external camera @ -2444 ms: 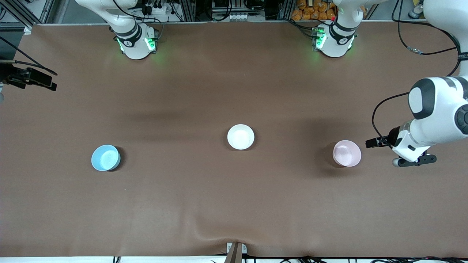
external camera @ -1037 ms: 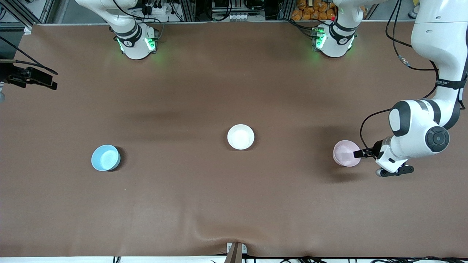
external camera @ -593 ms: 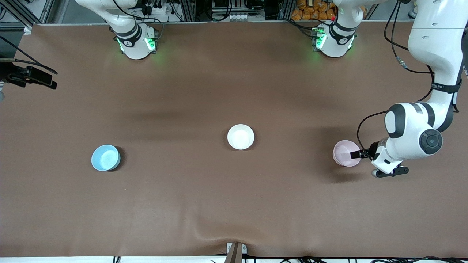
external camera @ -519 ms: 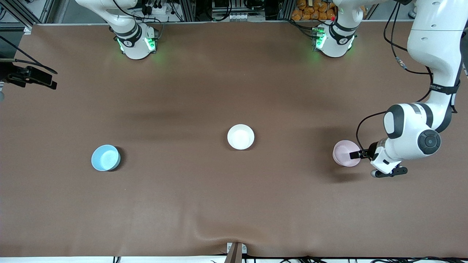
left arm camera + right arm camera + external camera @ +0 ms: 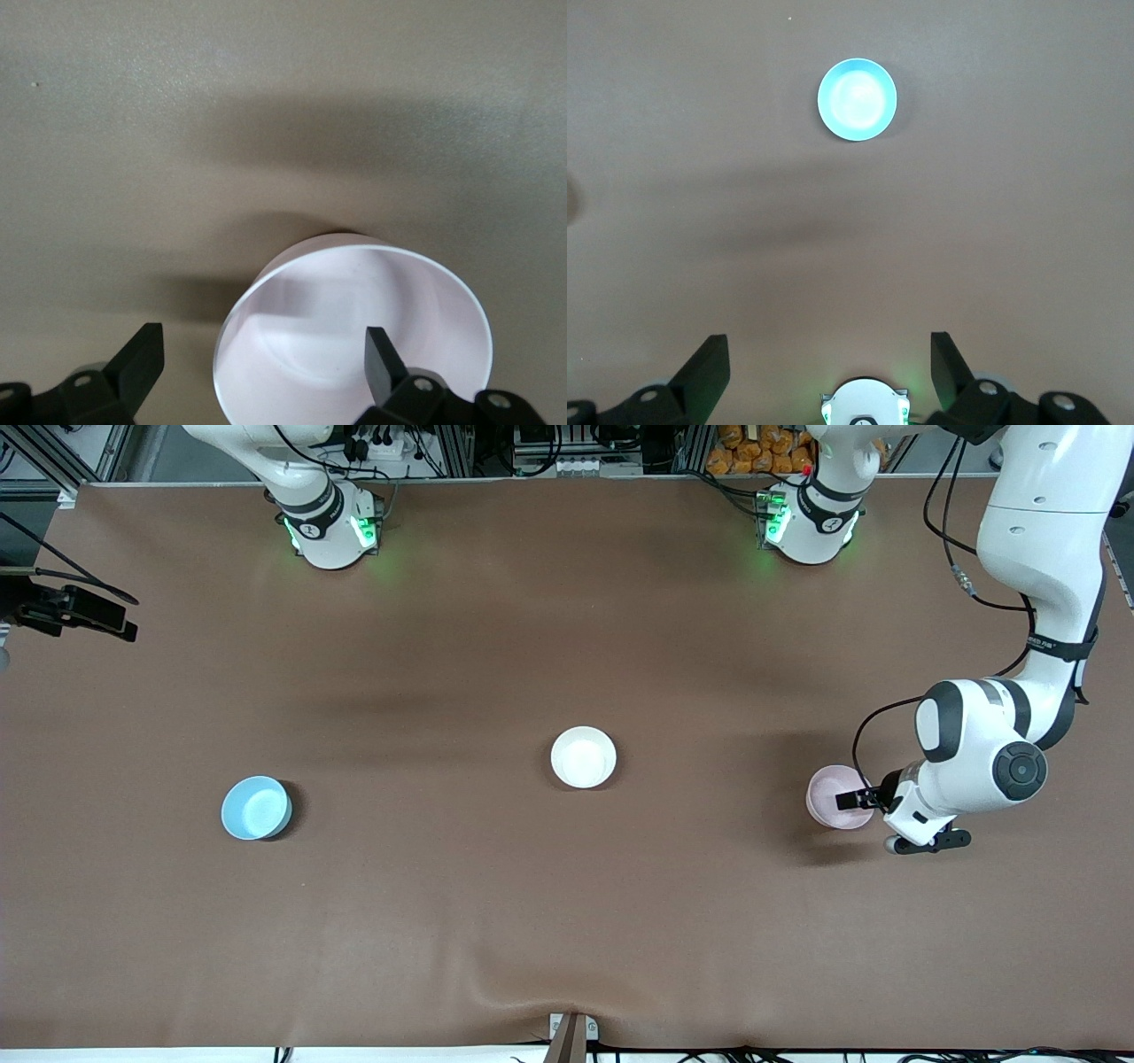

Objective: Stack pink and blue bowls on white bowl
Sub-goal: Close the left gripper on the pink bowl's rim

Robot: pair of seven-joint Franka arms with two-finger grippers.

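Left gripper (image 5: 852,799) has slid in over the pink bowl (image 5: 833,798), fingers spread across its rim, one inside; three bowls, one each: blue bowl (image 5: 255,808) at nine o'clock, white bowl (image 5: 583,757) centre, pink at three o'clock; right gripper (image 5: 829,363) waits, spread wide.

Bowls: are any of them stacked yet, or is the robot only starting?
Only starting. Nothing is stacked: the white bowl sits alone mid-table. The open left gripper is at the pink bowl, one finger over its inside, one outside the rim, not gripping. The right gripper waits, open. The blue bowl is untouched. Both bowls are left.
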